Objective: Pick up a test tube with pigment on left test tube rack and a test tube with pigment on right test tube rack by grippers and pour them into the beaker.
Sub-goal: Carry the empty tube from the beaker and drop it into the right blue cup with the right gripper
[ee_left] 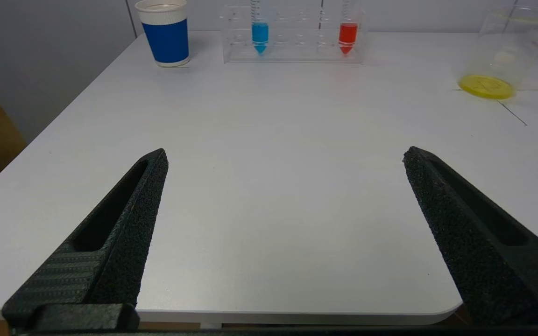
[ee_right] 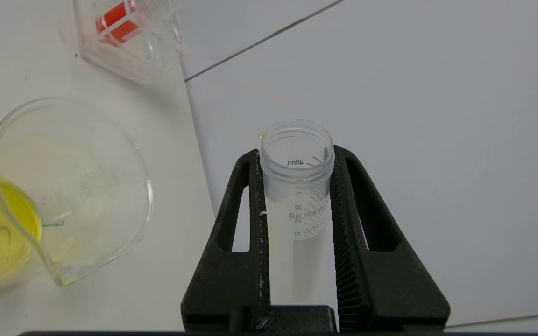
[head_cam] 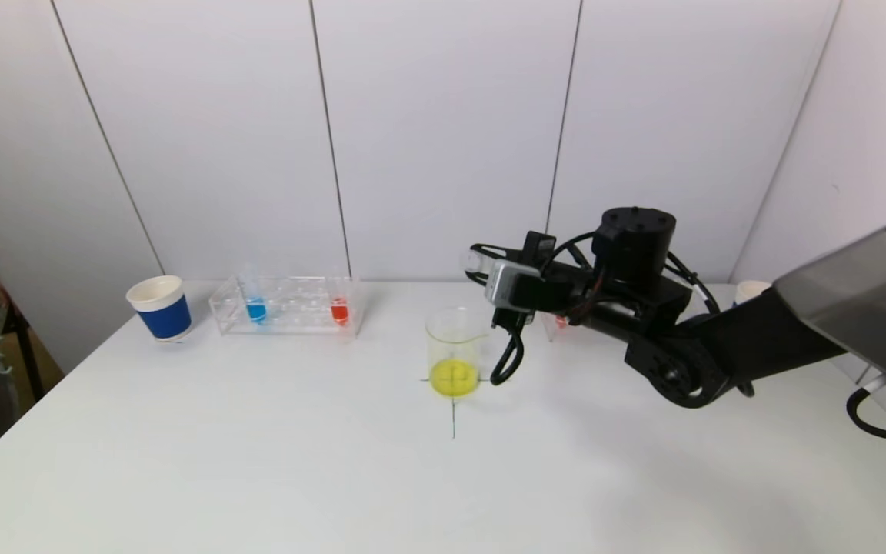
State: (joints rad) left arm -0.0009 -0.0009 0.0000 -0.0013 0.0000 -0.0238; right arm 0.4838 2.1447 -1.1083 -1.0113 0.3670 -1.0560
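Note:
The glass beaker (head_cam: 454, 354) stands mid-table with yellow liquid in its bottom. Above and just right of it, my right gripper (head_cam: 491, 265) is shut on an empty clear test tube (ee_right: 297, 186), held about level with its open mouth toward the beaker (ee_right: 110, 154). The left test tube rack (head_cam: 289, 305) holds a blue-pigment tube (head_cam: 255, 308) and a red-pigment tube (head_cam: 339, 309). My arm hides most of the right rack (ee_right: 129, 42), where a red tube (ee_right: 115, 21) shows. My left gripper (ee_left: 284, 156) hangs open and empty over the table's front edge.
A blue-sleeved paper cup (head_cam: 160, 308) stands left of the left rack. A white cup (head_cam: 751, 291) peeks out at the back right behind my right arm. A black cross is marked on the table under the beaker.

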